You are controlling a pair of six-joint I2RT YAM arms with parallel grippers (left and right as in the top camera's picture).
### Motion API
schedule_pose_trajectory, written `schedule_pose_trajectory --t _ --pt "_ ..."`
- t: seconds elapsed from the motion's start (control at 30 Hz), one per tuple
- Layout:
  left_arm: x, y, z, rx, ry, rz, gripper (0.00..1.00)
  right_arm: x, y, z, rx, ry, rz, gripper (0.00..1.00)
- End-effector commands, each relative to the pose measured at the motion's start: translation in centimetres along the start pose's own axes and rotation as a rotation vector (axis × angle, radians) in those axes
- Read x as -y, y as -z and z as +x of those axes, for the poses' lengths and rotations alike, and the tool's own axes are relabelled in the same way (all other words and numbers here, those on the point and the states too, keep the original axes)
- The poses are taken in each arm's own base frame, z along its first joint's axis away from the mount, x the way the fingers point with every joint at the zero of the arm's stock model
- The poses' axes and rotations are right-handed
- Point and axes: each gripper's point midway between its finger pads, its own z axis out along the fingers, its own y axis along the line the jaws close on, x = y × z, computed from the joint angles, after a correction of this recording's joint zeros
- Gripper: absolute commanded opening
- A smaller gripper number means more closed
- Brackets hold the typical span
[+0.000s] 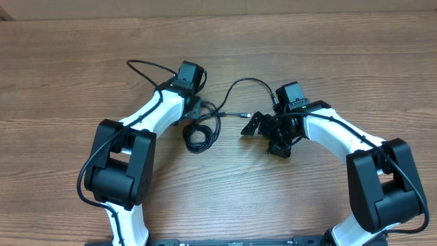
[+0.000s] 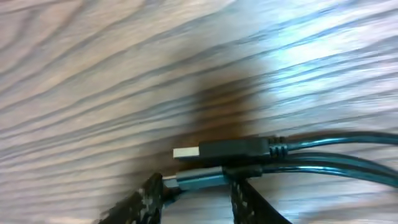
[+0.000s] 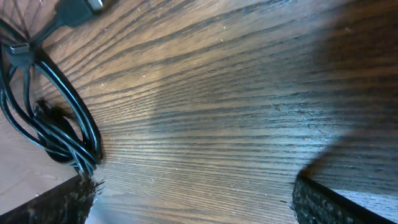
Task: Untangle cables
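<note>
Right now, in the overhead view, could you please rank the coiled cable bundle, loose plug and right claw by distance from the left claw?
Measured from the left claw:
1. coiled cable bundle, right beside it.
2. loose plug, off to its right.
3. right claw, just beyond that plug.
</note>
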Motion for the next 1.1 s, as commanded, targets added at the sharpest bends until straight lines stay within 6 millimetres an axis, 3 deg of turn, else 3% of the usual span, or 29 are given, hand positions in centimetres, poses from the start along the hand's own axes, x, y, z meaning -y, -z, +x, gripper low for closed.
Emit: schedule_pose_trajectory --t 0.0,0.13,0.23,0.3,0.43,0.53,0.6,0.7,0.8,0.87,0.97,1.07 --pt "1.5 -0.7 0.7 -0.032 -0.005 0.089 0.35 1.5 -0.5 -0.9 0.047 0.009 0.068 1.0" --pt "2.0 -0.6 -1.0 0.038 0.008 0.112 0.42 1.5 -0.5 -0.9 0.047 0.009 0.068 1.0" --pt "4.8 0.0 -2.8 0.104 0.008 0.271 0.46 1.5 -0.5 -0.9 0.047 0.009 0.069 1.0" --pt "4.7 0.8 -3.9 0.139 -0.008 0.272 0.5 1.5 -0.5 -0.9 0.047 0.009 0.069 1.0" --pt "3.5 5.3 -5.9 0.132 0.0 0.261 0.6 1.5 -0.5 -0.9 0.047 0.009 0.068 1.0" --pt "3.0 7.2 -5.6 0.068 0.01 0.254 0.6 1.5 -0.5 -0.9 0.047 0.01 0.068 1.0" --pt "2.8 7.3 -4.0 -0.007 0.03 0.243 0.39 1.5 -0.5 -0.9 0.047 0.01 0.068 1.0" --pt "2.2 7.3 -0.4 -0.152 0.031 0.215 0.31 1.5 -0.5 -0.9 0.047 0.009 0.068 1.0" --pt "1.6 7.3 2.6 -0.267 0.023 0.191 0.31 1.5 -0.5 -0.9 0.047 0.009 0.068 1.0" --pt "1.5 6.8 4.9 -0.349 0.045 0.17 0.37 1.5 -0.5 -0.9 0.047 0.009 0.068 1.0" --pt "1.7 5.2 9.1 -0.45 0.042 0.18 0.44 1.4 -0.5 -1.0 0.05 0.011 0.065 1.0" --pt "1.6 3.7 11.3 -0.475 0.057 0.171 0.45 1.4 -0.5 -1.0 0.048 0.011 0.065 1.0"
